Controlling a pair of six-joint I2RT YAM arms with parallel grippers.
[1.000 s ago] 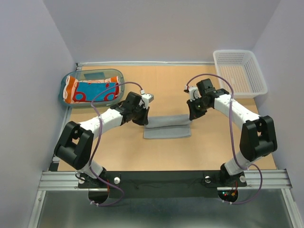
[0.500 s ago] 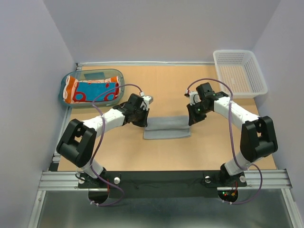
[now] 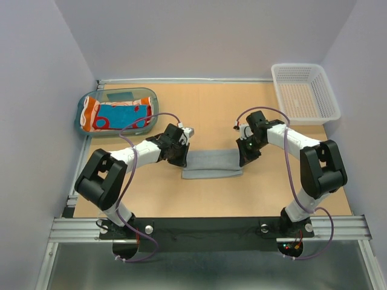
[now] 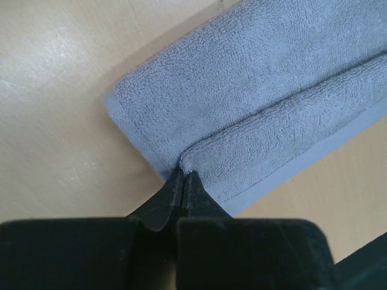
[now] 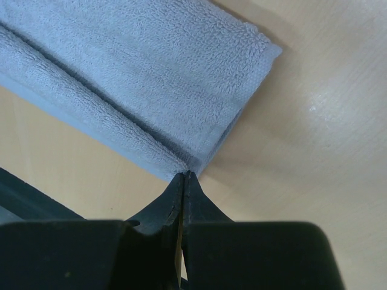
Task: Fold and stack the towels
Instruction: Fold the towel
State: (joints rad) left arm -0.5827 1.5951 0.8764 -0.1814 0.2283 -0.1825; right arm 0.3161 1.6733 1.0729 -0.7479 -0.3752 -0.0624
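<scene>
A light grey towel (image 3: 211, 163) lies in the middle of the table, folded into a long strip. My left gripper (image 3: 183, 158) is down at its left end, jaws shut and pinching the corner of the upper layer (image 4: 184, 172); the towel (image 4: 260, 109) spreads away beyond the tips. My right gripper (image 3: 242, 158) is at the right end, shut on the matching corner (image 5: 184, 175) of the towel (image 5: 139, 78). More towels (image 3: 118, 115), orange, red with blue and teal, lie bunched in the tray at the back left.
The translucent teal tray (image 3: 81, 112) sits at the back left corner. A white mesh basket (image 3: 305, 90), with nothing in it, stands at the back right. Bare tabletop surrounds the grey towel.
Both grippers have come toward the near side and lower, carrying the towel's upper layer over the lower one. The towel now lies flatter and narrower.
</scene>
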